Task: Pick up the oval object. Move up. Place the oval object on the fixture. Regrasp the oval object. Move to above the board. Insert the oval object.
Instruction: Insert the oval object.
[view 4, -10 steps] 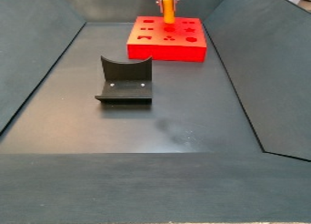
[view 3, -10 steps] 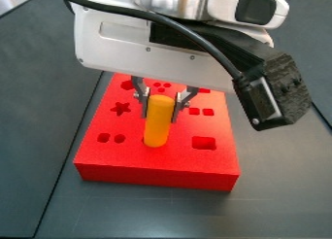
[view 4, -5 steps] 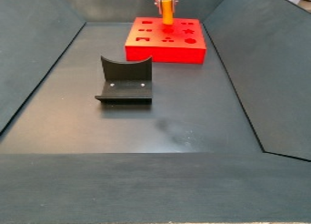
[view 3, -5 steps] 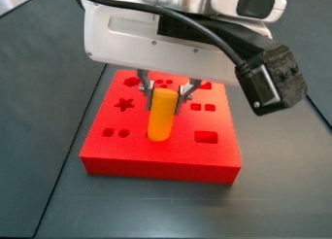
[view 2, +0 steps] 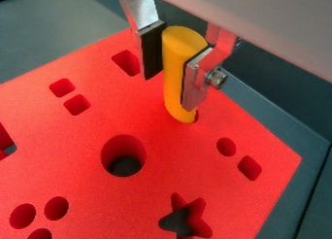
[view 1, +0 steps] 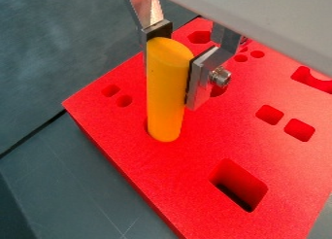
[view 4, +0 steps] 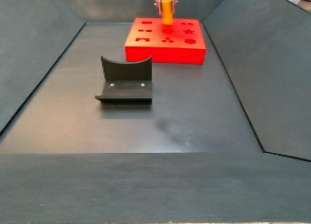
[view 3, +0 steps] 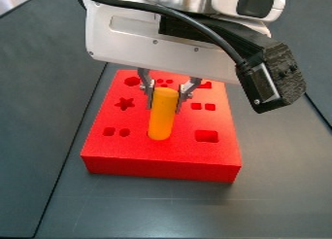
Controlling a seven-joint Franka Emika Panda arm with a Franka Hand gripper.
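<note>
Dark table, red board (view 3: 162, 151), tool (view 3: 165, 87) clamped on upright, smooth yellow-orange oval object (view 3: 162, 115) above it

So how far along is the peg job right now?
Pickup and regrasp look done: the fixture stands bare, and the gripper holds the oval object upright over the board. In hand: partly in a hole. Left: the rest of the insertion; its lower end is already in a hole.

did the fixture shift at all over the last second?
No. In a side view the fixture sits at the same spot on the floor, slightly smaller gap to the board. The claw holds the oval object over the board.
</note>
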